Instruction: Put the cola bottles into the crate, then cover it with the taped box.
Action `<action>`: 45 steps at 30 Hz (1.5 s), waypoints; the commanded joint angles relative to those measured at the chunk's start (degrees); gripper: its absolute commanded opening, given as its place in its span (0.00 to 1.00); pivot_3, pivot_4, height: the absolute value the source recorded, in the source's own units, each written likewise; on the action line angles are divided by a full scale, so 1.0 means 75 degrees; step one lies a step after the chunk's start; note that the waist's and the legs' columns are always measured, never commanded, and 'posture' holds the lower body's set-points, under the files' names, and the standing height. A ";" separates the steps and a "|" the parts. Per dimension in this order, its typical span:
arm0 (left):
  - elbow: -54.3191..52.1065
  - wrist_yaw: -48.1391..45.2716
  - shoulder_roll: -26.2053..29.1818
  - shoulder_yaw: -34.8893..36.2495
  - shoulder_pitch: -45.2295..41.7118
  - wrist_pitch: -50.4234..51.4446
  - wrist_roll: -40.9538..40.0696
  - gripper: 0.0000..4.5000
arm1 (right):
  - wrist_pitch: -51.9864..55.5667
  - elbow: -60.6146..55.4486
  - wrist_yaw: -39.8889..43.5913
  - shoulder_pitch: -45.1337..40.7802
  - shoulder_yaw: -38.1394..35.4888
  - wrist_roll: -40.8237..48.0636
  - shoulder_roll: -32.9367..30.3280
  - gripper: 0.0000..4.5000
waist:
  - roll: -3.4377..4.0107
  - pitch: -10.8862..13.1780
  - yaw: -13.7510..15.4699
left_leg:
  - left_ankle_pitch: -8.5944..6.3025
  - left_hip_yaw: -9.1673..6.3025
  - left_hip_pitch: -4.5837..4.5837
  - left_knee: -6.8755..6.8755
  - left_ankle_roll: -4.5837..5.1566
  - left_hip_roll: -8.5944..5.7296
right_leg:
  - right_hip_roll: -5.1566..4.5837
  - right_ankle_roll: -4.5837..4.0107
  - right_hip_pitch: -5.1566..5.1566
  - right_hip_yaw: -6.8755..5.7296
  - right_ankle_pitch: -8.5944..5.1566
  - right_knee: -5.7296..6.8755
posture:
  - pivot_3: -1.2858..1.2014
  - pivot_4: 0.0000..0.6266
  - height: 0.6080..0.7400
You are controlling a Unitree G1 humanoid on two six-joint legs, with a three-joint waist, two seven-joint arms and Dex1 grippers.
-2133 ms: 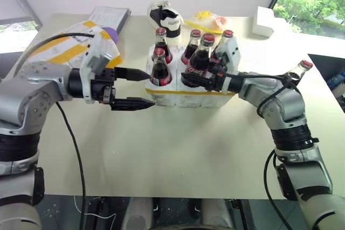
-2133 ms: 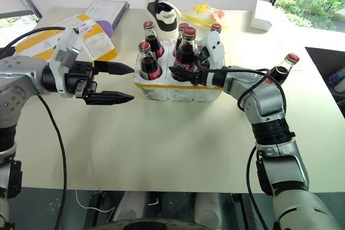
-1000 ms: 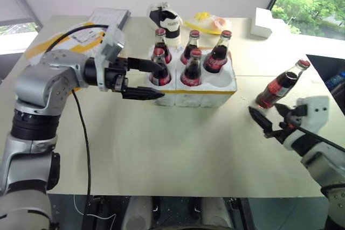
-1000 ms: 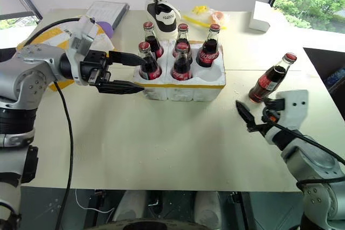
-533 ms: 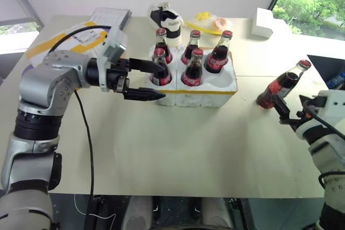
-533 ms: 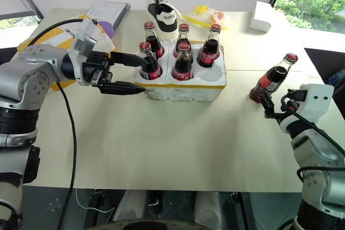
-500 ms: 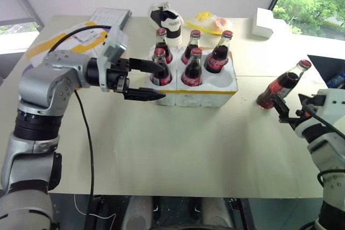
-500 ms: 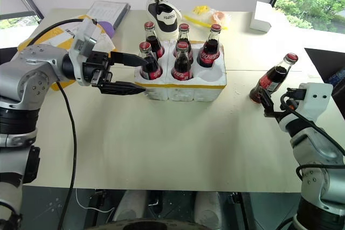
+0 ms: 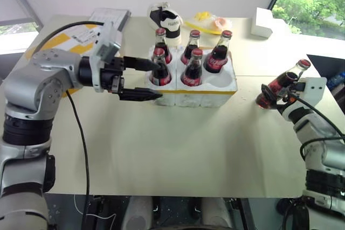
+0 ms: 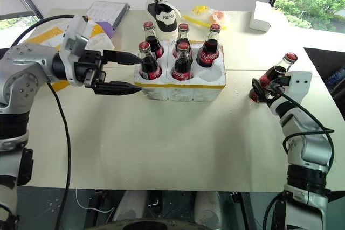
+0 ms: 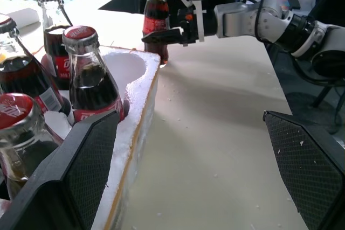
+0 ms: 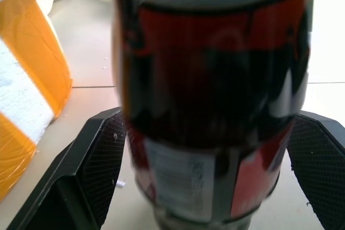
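Now the sixth cola bottle [image 9: 282,84] is standing on the table [image 9: 188,149] at three o'clock of the crate [image 9: 194,87], the right gripper [image 10: 262,88] spread wide around it without gripping. At nine o'clock, the left gripper [image 9: 148,79] is hovering open, empty.

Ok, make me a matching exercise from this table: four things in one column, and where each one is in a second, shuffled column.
Things:
1. white styrofoam crate with yellow tape band
2. lone glass cola bottle with red cap
3. black and white sneaker
4. small plain white box

Places:
A. far right corner of the table
B. between the right gripper's open fingers
C. middle of the table, holding five bottles
D. just behind the crate

Pairs: 1-C, 2-B, 3-D, 4-A
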 commanded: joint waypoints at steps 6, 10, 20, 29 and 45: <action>-0.0437 0.0135 0.0199 0.0370 0.0058 0.0116 -0.0270 1.00 | -0.0284 -0.0278 0.0243 -0.0281 -0.0106 0.0115 -0.0205 0.63 | 0.0002 0.0001 0.0004 | 0.0001 0.0003 0.0000 0.0000 -0.0001 0.0000 | -0.0001 0.0000 0.0000 0.0000 0.0000 -0.0001 | 0.52 0.24 1.00; -0.0469 0.0177 0.0206 0.0387 0.0121 0.0116 -0.0304 1.00 | -0.0044 -0.1128 0.0332 -0.0491 -0.0145 0.0541 -0.0168 0.63 | 0.0026 0.0015 -0.0003 | 0.0001 0.0003 -0.0001 -0.0001 -0.0002 0.0000 | -0.0001 0.0000 -0.0002 0.0000 0.0000 0.0000 | 0.52 0.24 1.00; -0.0434 0.0282 0.0138 0.0393 0.0149 0.0106 -0.0314 1.00 | 0.1267 -0.2658 0.0611 -0.1994 0.0662 0.2092 0.0110 0.63 | 0.0039 0.0023 -0.0136 | 0.0004 -0.0003 -0.0001 -0.0005 -0.0006 0.0003 | 0.0004 0.0000 -0.0006 0.0001 -0.0001 0.0003 | 0.52 0.24 1.00; -0.0521 0.0452 0.0204 0.0522 0.0200 0.0141 -0.0385 1.00 | 0.1094 -0.1962 0.1099 -0.2290 0.1920 0.1321 0.0132 0.63 | 0.0035 0.0022 -0.0100 | 0.0001 0.0005 -0.0010 -0.0001 -0.0002 -0.0003 | -0.0002 0.0001 -0.0005 -0.0002 0.0000 0.0003 | 0.52 0.24 1.00; -0.0598 0.0849 0.0372 0.0667 0.0510 -0.0033 -0.0216 1.00 | 0.0796 -0.0457 0.2137 -0.2528 0.3182 -0.0178 0.0062 0.98 | 0.0028 0.0018 -0.0163 | 0.0002 0.0008 -0.0002 -0.0001 -0.0003 0.0001 | 0.0001 0.0001 -0.0003 0.0000 0.0000 0.0004 | 0.52 0.24 1.00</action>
